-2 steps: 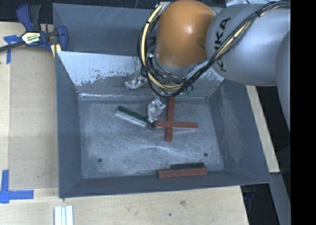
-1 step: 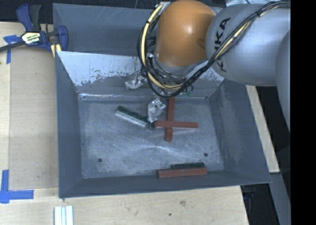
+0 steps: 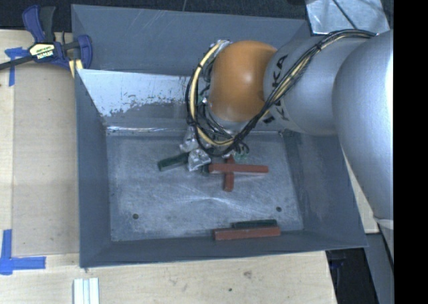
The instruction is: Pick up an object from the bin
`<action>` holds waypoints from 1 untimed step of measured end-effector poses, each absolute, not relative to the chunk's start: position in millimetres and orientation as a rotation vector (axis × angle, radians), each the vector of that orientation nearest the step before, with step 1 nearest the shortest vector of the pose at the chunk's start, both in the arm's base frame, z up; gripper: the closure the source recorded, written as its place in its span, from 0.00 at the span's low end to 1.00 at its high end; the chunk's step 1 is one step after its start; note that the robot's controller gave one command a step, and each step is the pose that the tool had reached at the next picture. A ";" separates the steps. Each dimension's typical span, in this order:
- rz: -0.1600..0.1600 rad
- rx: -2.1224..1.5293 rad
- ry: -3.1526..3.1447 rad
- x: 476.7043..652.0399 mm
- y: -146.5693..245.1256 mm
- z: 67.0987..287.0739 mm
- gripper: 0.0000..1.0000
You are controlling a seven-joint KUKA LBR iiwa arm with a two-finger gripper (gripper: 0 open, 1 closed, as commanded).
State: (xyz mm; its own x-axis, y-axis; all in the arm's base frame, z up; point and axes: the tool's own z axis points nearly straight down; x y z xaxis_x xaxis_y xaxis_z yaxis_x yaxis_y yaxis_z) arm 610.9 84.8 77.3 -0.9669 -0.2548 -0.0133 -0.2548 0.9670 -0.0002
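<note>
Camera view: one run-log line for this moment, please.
gripper: low, mid bin | nearest: dark green stick, red-brown cross | grasp: unclear

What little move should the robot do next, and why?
Probably shift slightly leftward in the view, over the dark green stick. The gripper hangs low at that stick's right end, with the red-brown cross close on its other side, so centring first may avoid catching both.

Robotics lab, silver industrial arm (image 3: 328,89) with cable bundles (image 3: 198,89), grey metal bin (image 3: 93,182)
</note>
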 end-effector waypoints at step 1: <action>0.003 -0.401 3.103 610.9 84.8 77.4 1.00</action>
State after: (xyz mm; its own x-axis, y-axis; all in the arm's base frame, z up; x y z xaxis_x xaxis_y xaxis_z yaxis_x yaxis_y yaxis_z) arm 610.9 84.8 77.4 -0.9671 -0.2541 -0.0133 -0.2541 0.9672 0.0000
